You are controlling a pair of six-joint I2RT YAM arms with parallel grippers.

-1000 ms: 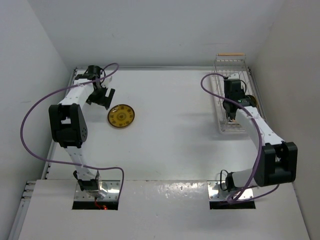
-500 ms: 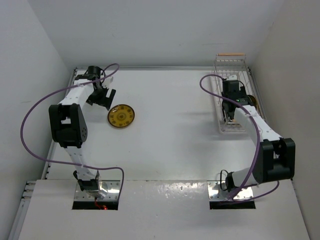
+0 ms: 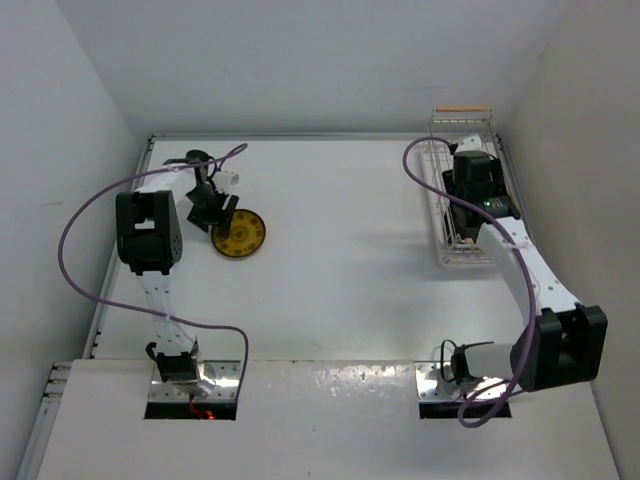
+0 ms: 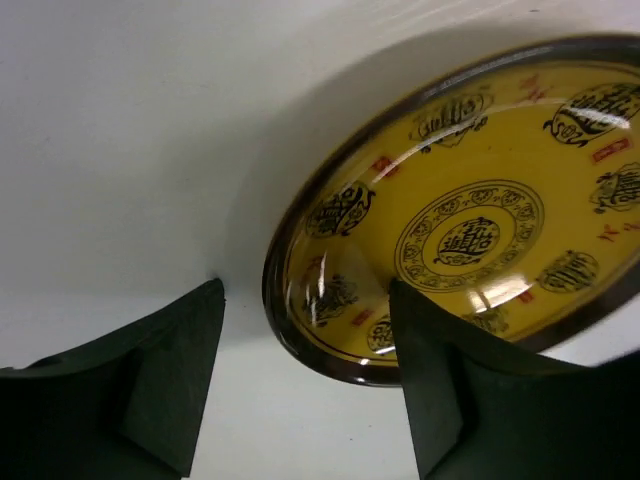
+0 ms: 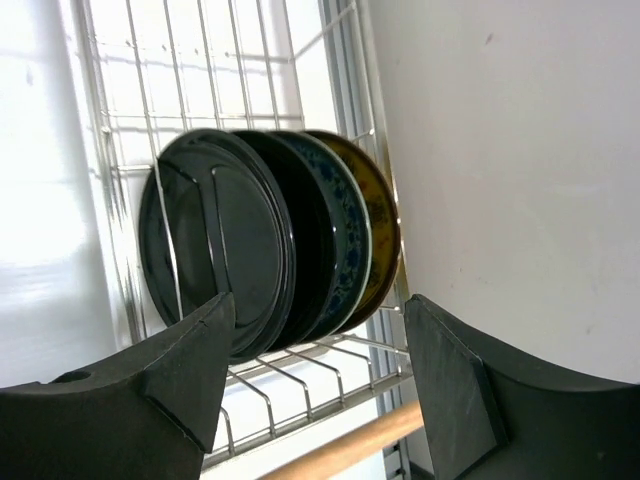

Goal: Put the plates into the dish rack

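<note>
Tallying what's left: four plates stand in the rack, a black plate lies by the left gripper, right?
No: the plate by the left gripper is yellow with dark patterns, not black; the left wrist view shows it. The rest holds.

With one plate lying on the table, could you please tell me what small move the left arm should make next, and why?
Probably close the left tool on the near rim of the yellow plate: its open fingers straddle that edge, one outside, one over the plate. The other four plates stand in the dish rack.
</note>
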